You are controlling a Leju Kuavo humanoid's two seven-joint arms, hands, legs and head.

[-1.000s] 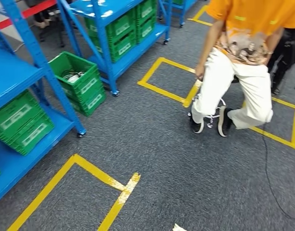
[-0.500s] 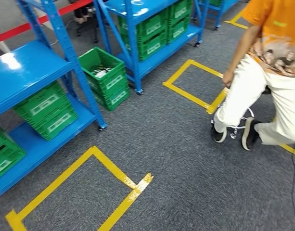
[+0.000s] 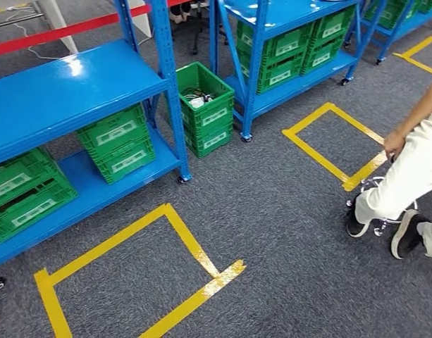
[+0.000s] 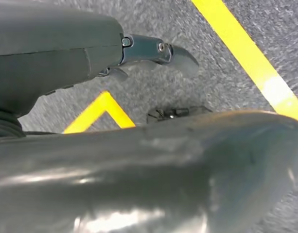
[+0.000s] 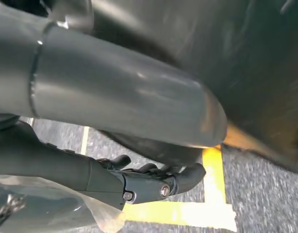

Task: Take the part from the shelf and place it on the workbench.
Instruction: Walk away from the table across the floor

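Nearest, both arms hang at the robot's sides over the grey carpet: the left robot hand (image 4: 154, 51) shows dark fingers stretched out above a yellow floor line with nothing in them, so it reads as released; the right robot hand (image 5: 154, 182) has its fingers loosely curled, and something pale and filmy lies close beneath its arm, so I cannot tell whether it grips anything. Ahead on the floor lies a yellow taped square (image 3: 134, 274), and just beyond it stands the blue shelf (image 3: 70, 88), with green crates (image 3: 118, 141) on its lower level. Further back a green crate on the floor (image 3: 206, 105) sits between this shelf and a second blue rack (image 3: 288, 14); it holds some small pale items, too small to name. A seated person (image 3: 410, 176) is off to the right. The step in hand looks like the approach to the shelf; the part itself cannot be picked out, and presumably sits in a crate, well apart from both hands. Next the robot likely needs to square up inside the taped square and raise an arm toward the shelf.
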